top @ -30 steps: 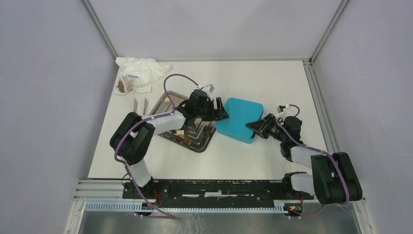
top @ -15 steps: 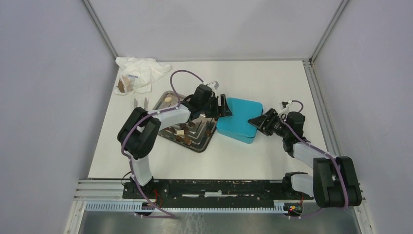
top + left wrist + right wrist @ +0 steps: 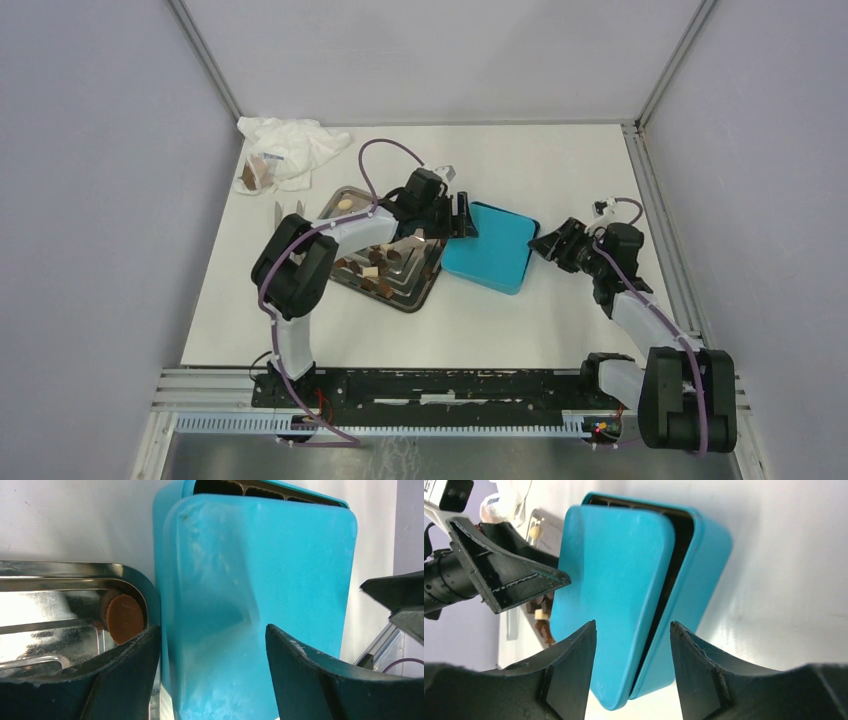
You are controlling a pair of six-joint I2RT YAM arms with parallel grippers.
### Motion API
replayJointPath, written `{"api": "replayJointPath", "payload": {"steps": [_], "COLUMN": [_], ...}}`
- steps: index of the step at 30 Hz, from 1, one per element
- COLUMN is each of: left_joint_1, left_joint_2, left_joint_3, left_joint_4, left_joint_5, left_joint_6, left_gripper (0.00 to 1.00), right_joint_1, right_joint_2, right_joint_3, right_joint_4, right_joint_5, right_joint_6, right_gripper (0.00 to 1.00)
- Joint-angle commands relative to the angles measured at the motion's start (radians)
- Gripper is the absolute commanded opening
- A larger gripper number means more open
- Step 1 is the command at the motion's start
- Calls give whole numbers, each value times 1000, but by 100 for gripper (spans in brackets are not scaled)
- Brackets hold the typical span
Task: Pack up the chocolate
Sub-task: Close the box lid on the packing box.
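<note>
Small brown and cream chocolate [image 3: 375,262] pieces lie on the steel tray [image 3: 415,288]; one round brown disc [image 3: 124,618] sits in a tray [image 3: 50,585] corner. Right of the tray is the teal box [image 3: 490,255], with its lid [image 3: 614,580] lying askew on the base [image 3: 704,560]. A dark slit and brown dividers [image 3: 240,487] show. My left gripper [image 3: 462,215] is open, its jaws over the lid's [image 3: 260,570] tray-side edge. My right gripper [image 3: 548,243] is open just off the box's right edge, holding nothing [image 3: 633,625].
A white crumpled plastic bag [image 3: 290,145] with a brown lump [image 3: 255,175] lies at the back left. Two small pale sticks [image 3: 288,213] rest left of the tray. Metal rails [image 3: 640,150] border the table at the right and near edges.
My right gripper has opened, let go of the box's edge and drawn back to the right. The left gripper has shifted toward the back along the box's left side.
</note>
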Motion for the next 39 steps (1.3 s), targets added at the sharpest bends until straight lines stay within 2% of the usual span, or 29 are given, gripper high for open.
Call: {"api": "replayJointPath", "payload": {"steps": [1, 4, 6, 7, 8, 10, 13, 16, 20, 25, 32, 39], "left_joint_1": [4, 3, 4, 3, 3, 4, 4, 4, 4, 5, 8, 12], "left_joint_2": [14, 23, 28, 31, 36, 50, 66, 72, 78, 79, 71, 53], "left_joint_3": [61, 72, 81, 86, 93, 113, 141, 151, 158, 161, 160, 160], "left_joint_4": [-28, -40, -49, -53, -58, -73, -93, -98, -91, -92, -100, -96], "left_joint_5": [12, 19, 20, 20, 19, 20, 20, 23, 46, 56, 51, 50], "left_joint_6": [60, 70, 73, 75, 75, 78, 83, 83, 76, 72, 75, 81], "left_gripper": [81, 81, 81, 81, 81, 81, 81, 81, 81, 81, 82, 83], "right_joint_1": [-55, -65, -60, -43, -7, 110, 306, 474, 698, 848, 889, 871], "right_joint_2": [-76, -88, -68, -48, -30, 10, 63, 102, 150, 253, 354, 297], "right_joint_3": [64, 86, 109, 127, 155, 279, 404, 457, 458, 471, 529, 453], "right_joint_4": [-48, -17, 34, 59, 22, -203, -522, -648, -651, -613, -578, -528], "right_joint_5": [46, -21, -186, -293, -339, -374, -321, -175, 51, 269, 475, 588], "right_joint_6": [-140, -266, -366, -424, -500, -824, -1240, -1430, -1479, -1458, -1397, -1385], "right_gripper": [61, 60, 57, 52, 49, 42, 29, 20, 19, 19, 21, 22]}}
